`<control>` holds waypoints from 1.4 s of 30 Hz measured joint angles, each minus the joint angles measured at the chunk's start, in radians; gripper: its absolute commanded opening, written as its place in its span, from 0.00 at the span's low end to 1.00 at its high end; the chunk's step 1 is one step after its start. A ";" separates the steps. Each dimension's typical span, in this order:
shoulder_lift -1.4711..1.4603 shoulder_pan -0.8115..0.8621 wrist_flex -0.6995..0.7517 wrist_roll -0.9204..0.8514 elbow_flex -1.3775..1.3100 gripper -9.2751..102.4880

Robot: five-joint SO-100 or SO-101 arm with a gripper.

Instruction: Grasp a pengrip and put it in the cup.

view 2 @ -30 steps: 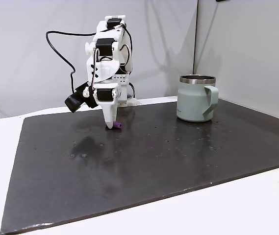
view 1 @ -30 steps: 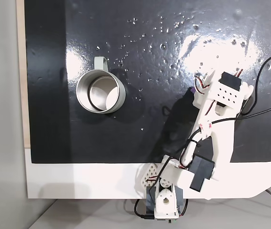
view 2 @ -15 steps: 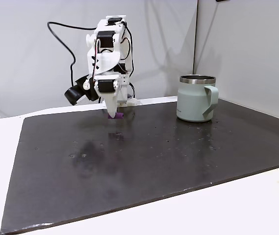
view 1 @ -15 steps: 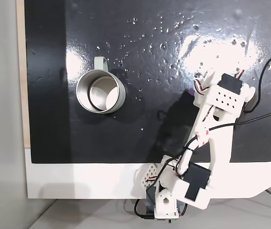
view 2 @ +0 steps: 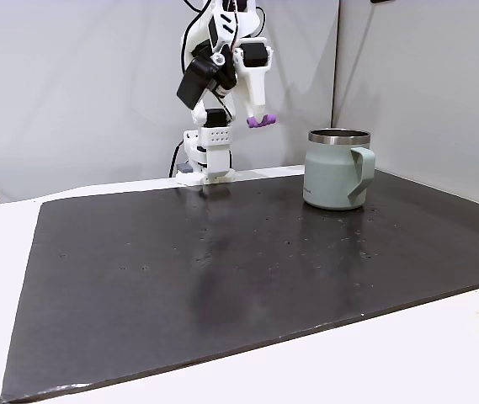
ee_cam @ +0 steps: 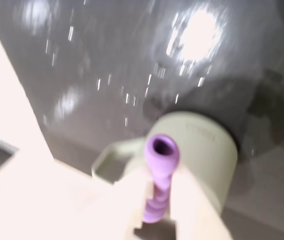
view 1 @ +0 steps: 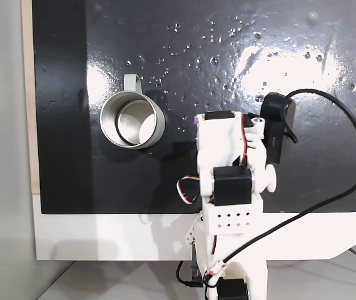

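The pengrip [view 2: 263, 121], a tiny light-purple tube, hangs high above the mat, with my gripper [view 2: 258, 117] shut on it. In the wrist view the pengrip [ee_cam: 159, 167] sits between my two white fingers [ee_cam: 138, 186], its open end pointing outward. The silver-grey metal cup [view 2: 336, 168] stands upright, to the right of the pengrip and lower. From above, a purple sliver of the pengrip [view 1: 194, 122] shows at the gripper [view 1: 197, 123], a short way right of the cup [view 1: 132, 119]. In the wrist view the cup [ee_cam: 206, 150] lies blurred just beyond the pengrip.
A glossy black mat [view 2: 222, 278] covers the white table [view 1: 102, 234]. The black round camera housing [view 1: 278, 125] with its cable rides beside the arm. The arm's base [view 2: 207, 156] stands at the mat's far edge. A grey wall rises close behind.
The gripper has lifted the pengrip off the mat, risen high and swung toward the cup: leftward in the top-down view, rightward in the side view.
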 measured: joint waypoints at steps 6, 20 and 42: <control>-0.012 -0.193 0.006 0.044 -0.078 0.08; -0.244 -0.529 -0.052 0.115 -0.288 0.08; -0.253 -0.534 -0.078 0.109 -0.288 0.34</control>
